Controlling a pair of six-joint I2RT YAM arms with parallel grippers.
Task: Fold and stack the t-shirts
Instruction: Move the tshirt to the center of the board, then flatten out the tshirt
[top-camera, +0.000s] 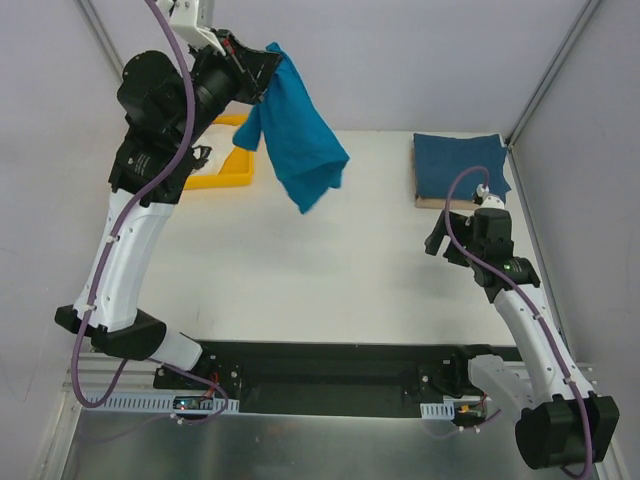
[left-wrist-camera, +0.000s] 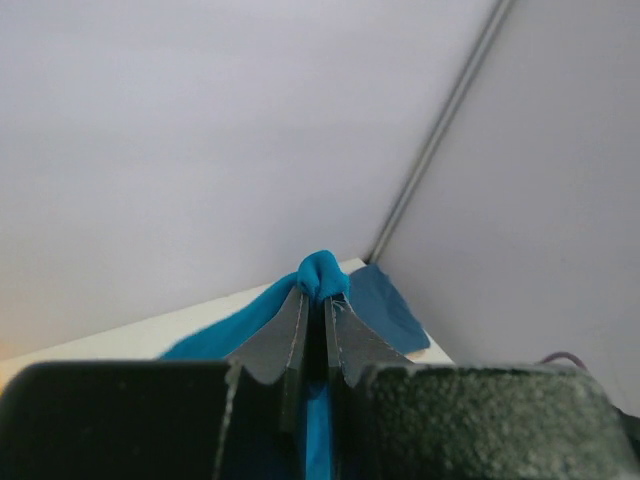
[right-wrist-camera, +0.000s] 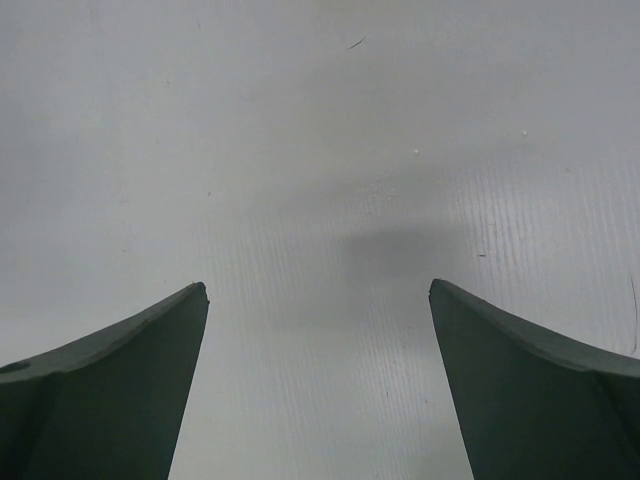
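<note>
Closed tight, my left fingers (left-wrist-camera: 283, 342) pinch a small bunch of the teal-blue t-shirt (top-camera: 300, 150), which hangs limp and crumpled above the counter (top-camera: 330, 280), by the yellow tray (top-camera: 238, 178). Cloth this light and soft will sag and swing; a shoulder seam or hem corner would spread it better. My right fingers (right-wrist-camera: 120, 390) gape wide, empty, near the darker blue t-shirt (top-camera: 460, 168), apparently folded already.
</note>
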